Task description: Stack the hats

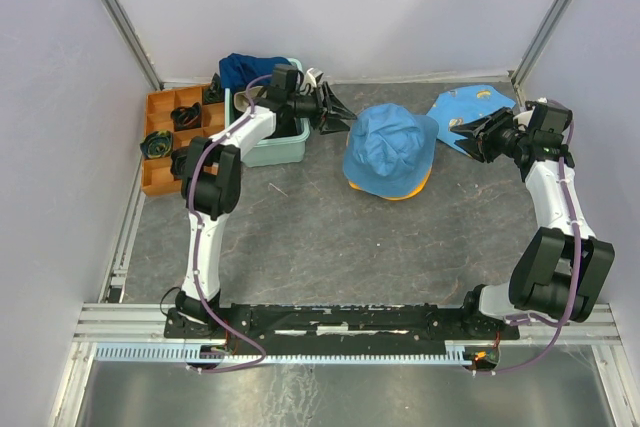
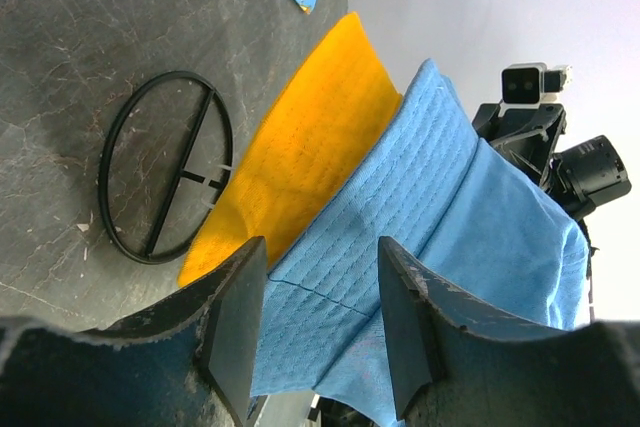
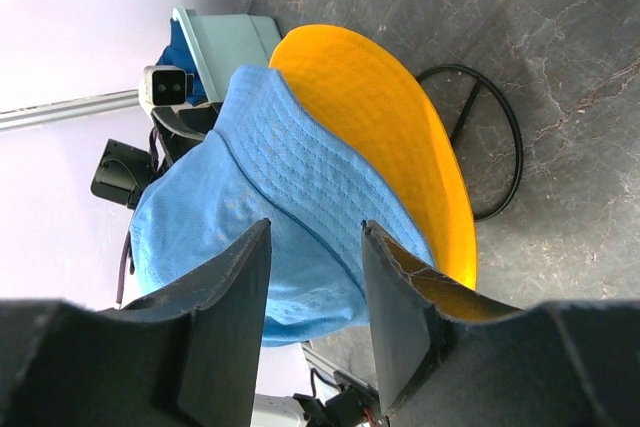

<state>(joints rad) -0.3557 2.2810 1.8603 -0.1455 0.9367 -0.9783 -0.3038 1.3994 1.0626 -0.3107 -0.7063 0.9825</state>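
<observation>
A light blue hat (image 1: 388, 144) sits on top of a yellow-orange hat (image 1: 411, 190) in the middle of the table. My left gripper (image 1: 340, 115) is open and empty just left of the pair. My right gripper (image 1: 466, 135) is open and empty just right of them. In the left wrist view the blue hat (image 2: 440, 217) lies over the yellow one (image 2: 300, 157), beyond my open gripper (image 2: 320, 319). The right wrist view shows the same blue hat (image 3: 260, 197) and yellow hat (image 3: 400, 127) past my open gripper (image 3: 315, 319). A dark navy hat (image 1: 248, 69) lies in the tub. The black hat is hidden.
A mint-green tub (image 1: 272, 153) stands at the back left under my left arm. An orange compartment tray (image 1: 160, 107) is left of it. A flat printed light-blue cloth (image 1: 470, 105) lies at the back right. A thin black ring (image 2: 170, 167) lies on the table under the hats, as the base of their stand.
</observation>
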